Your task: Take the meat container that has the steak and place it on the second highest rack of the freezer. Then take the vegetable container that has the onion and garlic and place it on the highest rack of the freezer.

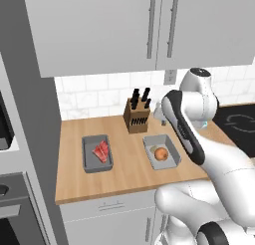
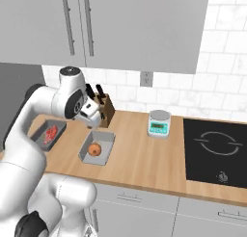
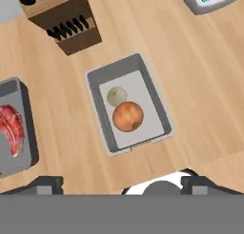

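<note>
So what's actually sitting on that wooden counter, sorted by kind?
Trays: 2, the meat container and the vegetable container
Foods: 3, steak, onion, garlic
Knife block: 1
Kitchen scale: 1
Total: 7

Glossy white rounded arm segments with dark joint bands.

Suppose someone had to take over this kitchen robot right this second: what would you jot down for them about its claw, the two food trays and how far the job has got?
Gripper: open and holding nothing, poised above the wooden counter, looking down on both trays.

Dark grey meat container: on the counter, left of the other tray, red steak inside.

Pale grey vegetable container: on the counter in front of the wooden knife block, holding the orange-brown onion and the whitish garlic, which lie side by side.

Done: nothing; both trays still sit on the counter.

Left: meat container to the freezer's second-highest rack, then vegetable container to the highest.
</note>
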